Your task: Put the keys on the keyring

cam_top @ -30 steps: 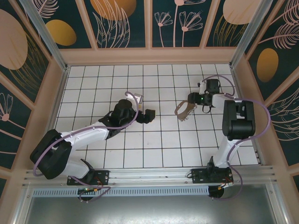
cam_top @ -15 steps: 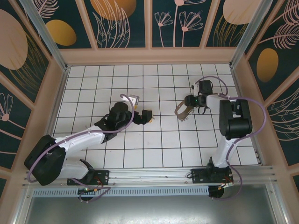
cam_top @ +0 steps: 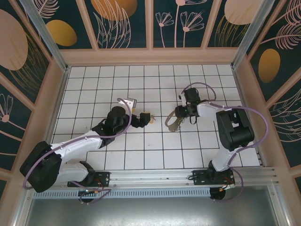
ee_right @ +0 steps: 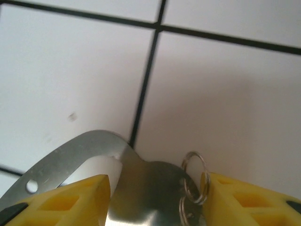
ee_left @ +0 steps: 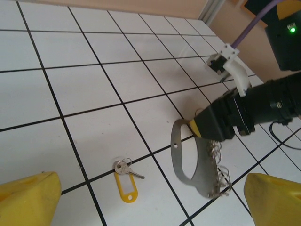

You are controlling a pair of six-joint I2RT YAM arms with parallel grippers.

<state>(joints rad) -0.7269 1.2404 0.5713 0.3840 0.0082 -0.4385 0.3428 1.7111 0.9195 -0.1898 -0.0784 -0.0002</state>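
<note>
A silver key (ee_left: 123, 167) on a small ring with a yellow tag (ee_left: 126, 186) lies flat on the white tiles. My left gripper (ee_left: 150, 207) hovers over it, open, with yellow fingertips (ee_left: 29, 197) wide apart and nothing between them. In the top view the key (cam_top: 150, 116) lies just right of the left gripper (cam_top: 141, 120). My right gripper (cam_top: 180, 113) is shut on the keyring (ee_left: 190, 162), a curved metal plate carrying several split rings (ee_left: 219, 172). In the right wrist view, yellow fingers (ee_right: 63, 202) flank the plate (ee_right: 150, 188), and a ring (ee_right: 194, 176) touches the right finger.
The white tiled table (cam_top: 141, 84) is boxed in by wooden walls (cam_top: 150, 56). The right arm's cable and white connector (ee_left: 231, 68) hang over the tiles to the right of the key. The two grippers are about two tiles apart at the table's middle.
The right gripper has carried the keyring left and nearer, towards the middle. The left gripper has drawn back slightly, so the key and yellow tag now show beside it.
</note>
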